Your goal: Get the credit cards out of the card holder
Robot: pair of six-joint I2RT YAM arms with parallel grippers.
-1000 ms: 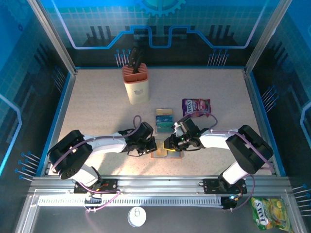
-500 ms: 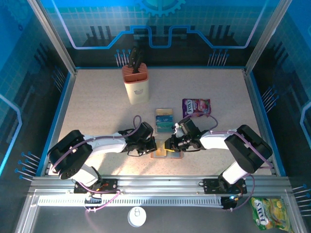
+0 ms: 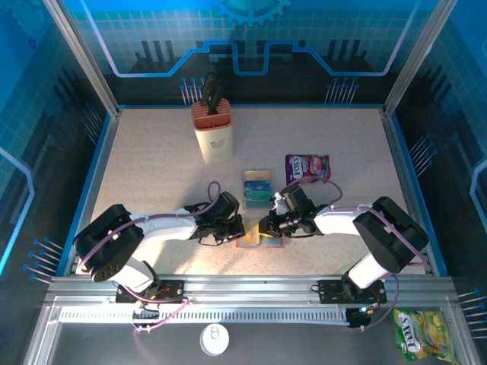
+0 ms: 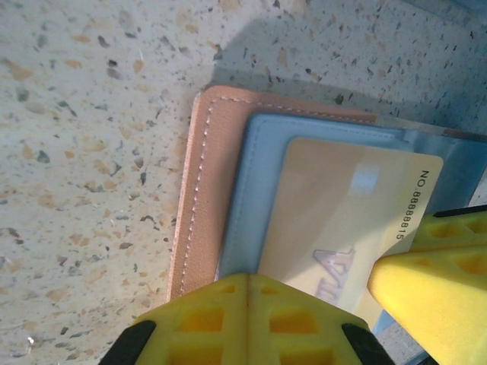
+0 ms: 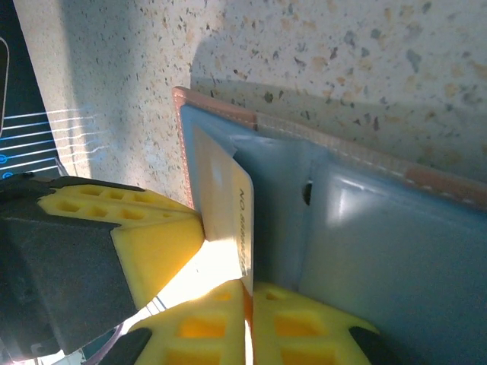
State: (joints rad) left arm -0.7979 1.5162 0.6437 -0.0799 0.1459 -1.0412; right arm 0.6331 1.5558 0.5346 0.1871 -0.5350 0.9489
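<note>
While my left gripper (image 4: 247, 304) pinches the wallet (image 4: 199, 190) at its 9 o'clock edge, my right gripper (image 5: 247, 319) squeezes the card (image 5: 221, 198), half in its pocket. It lies long from 9 to 3, so I should pull toward 3 o'clock.

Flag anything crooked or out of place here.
One tan card sticks partly out of the grey-blue pocket of the wallet, its edge pinched by the right hand. A yellow snack packet lies off the table, near right.

The right hand (image 5: 247, 315) pinches the edge of a tan card (image 5: 221, 190) that sticks out of the open card holder (image 5: 365, 228) on the speckled surface (image 5: 342, 53), with the left hand (image 5: 141, 228) just beside the card.
</note>
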